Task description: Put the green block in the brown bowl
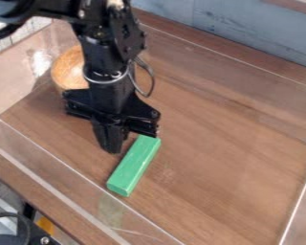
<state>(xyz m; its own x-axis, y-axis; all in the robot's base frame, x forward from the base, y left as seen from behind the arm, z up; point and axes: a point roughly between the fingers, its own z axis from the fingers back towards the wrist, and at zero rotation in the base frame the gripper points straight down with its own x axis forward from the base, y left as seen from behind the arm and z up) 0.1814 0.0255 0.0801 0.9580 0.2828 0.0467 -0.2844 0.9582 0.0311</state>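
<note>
The green block [134, 165] lies flat on the wooden table, a bright green bar angled from near left to far right. My gripper [112, 144] points straight down with its dark fingers drawn together, shut, right beside the block's far end. The fingers stand close against that end, and I see nothing between them. The block rests on the table, not lifted. The brown bowl [66, 67] sits behind the arm at the far left and is partly hidden by it.
Clear plastic walls [66, 182] fence the table [220, 124] along the front and left edges. Bare wood stretches to the right of the block and the arm.
</note>
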